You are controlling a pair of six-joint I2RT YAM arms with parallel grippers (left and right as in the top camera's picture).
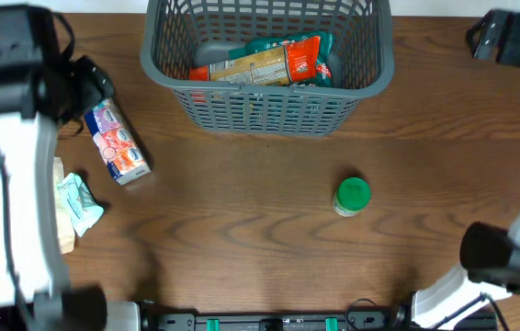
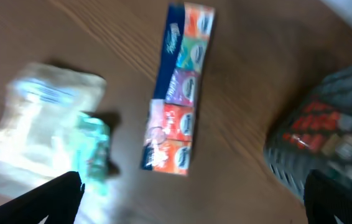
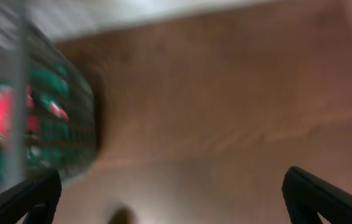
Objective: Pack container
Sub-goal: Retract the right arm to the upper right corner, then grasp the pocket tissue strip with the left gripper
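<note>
Dark grey, lattice-walled rectangular plastic basket (image 1: 269, 108) sits ahead-right of the left gripper (image 2: 191, 202) and ahead-left of the right gripper (image 3: 170, 205), with bright snack packets (image 1: 269, 60) inside. Both grippers hover spread wide, empty. A long multicoloured box lies just ahead of the left gripper.

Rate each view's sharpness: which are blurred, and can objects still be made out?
Overhead: sharp and evenly lit, the dark grey slotted plastic basket and small green-lidded jar crisp. Left wrist: motion-blurred, yet the long multicoloured box is recognisable, print unreadable. Right wrist: heaviest smear, basket wall only a dark streaked mass at left.
</note>
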